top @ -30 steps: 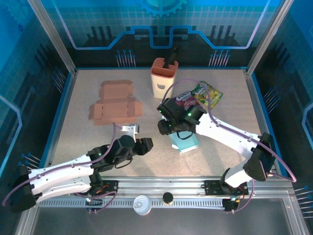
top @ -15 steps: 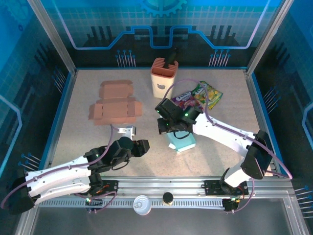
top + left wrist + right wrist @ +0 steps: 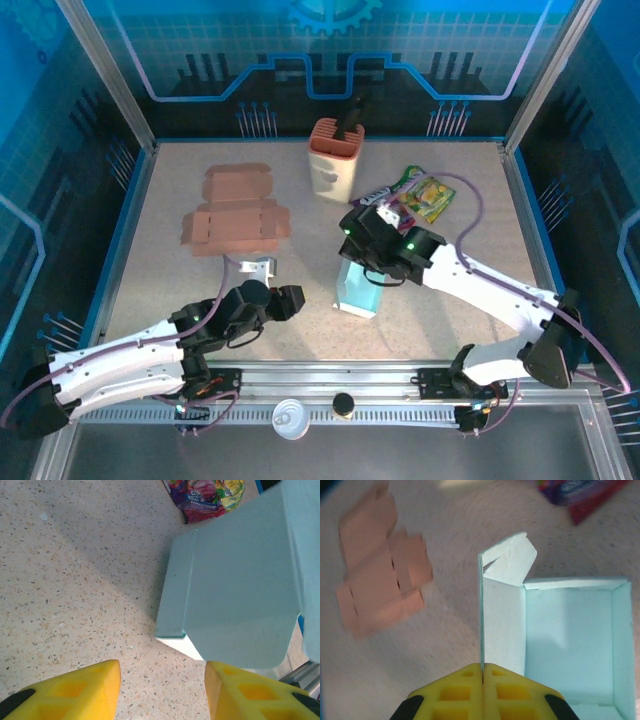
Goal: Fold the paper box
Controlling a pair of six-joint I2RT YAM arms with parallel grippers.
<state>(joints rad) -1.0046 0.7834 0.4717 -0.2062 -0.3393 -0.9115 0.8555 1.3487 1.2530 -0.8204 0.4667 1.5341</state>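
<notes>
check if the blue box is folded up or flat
Folded up, top open: the blue box has walls standing around an empty inside, right gripper pinching one wall.

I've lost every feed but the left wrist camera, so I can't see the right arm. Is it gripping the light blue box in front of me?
Observer: Yes. The right gripper is shut on the top edge of one side wall of the light blue box.
Operator: Is the box's top closed?
Observer: No, it's open. The right wrist view looks down into its empty inside, with one small flap bent over at a corner.
Operator: Any other box out there?
Observer: A flat pink box blank lies unfolded on the far left side of the table.
</notes>
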